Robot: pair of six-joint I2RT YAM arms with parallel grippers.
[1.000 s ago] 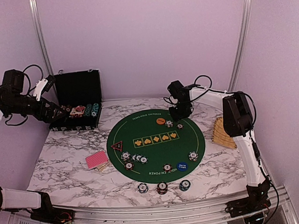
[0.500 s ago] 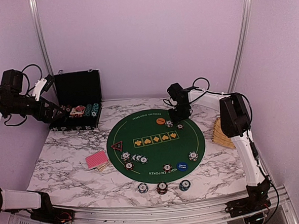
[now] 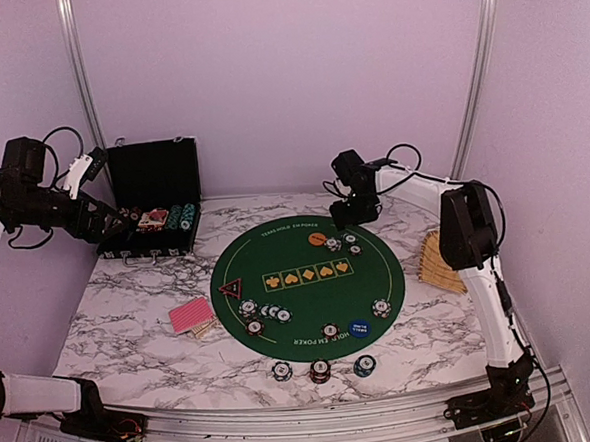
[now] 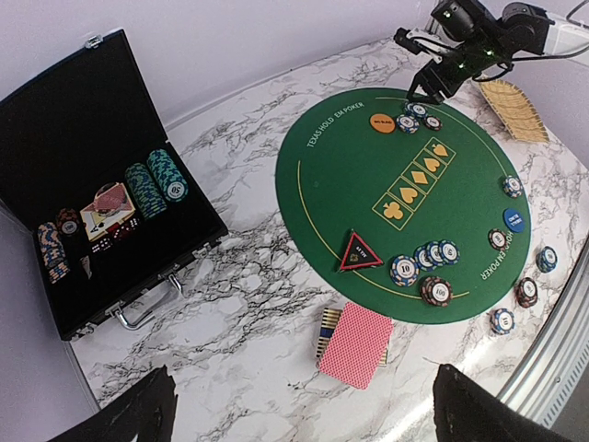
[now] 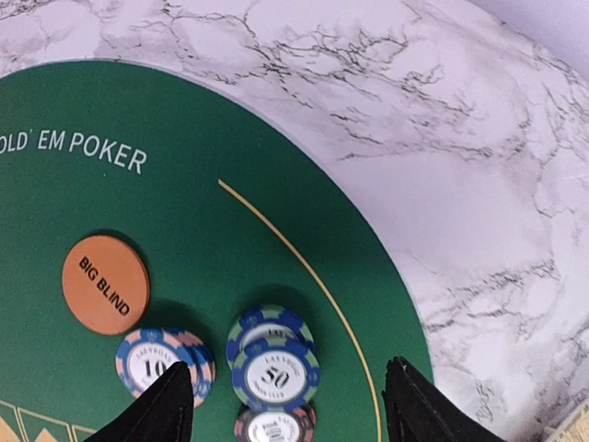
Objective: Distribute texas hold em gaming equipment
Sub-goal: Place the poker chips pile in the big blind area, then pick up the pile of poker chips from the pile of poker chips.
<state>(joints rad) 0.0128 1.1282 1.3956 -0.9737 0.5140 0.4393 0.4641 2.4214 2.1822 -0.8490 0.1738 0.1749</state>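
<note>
On the round green poker mat [image 3: 309,280], my right gripper [image 3: 355,215] hangs open and empty over the far edge. Under it lie three small chip stacks [image 3: 348,243] beside the orange button [image 3: 317,240]. The right wrist view shows the blue 50 chip [image 5: 276,376] between the open fingers [image 5: 161,410], with the 10 chip [image 5: 155,366] and the orange button [image 5: 105,284] to its left. My left gripper [image 3: 105,225] is open and empty, high beside the chip case. The triangle marker [image 4: 360,251] and red-backed cards [image 4: 355,343] lie below it.
The black chip case [image 3: 154,205] stands open at the back left with chips inside [image 4: 156,182]. A tan slatted wooden piece [image 3: 440,262] lies right of the mat. More chips sit at the mat's front [image 3: 264,313], and three stacks [image 3: 320,370] on the marble.
My right gripper has drawn back toward the mat's far edge. A blue chip stack now shows by the orange button where the gripper was. The left arm has not moved.
</note>
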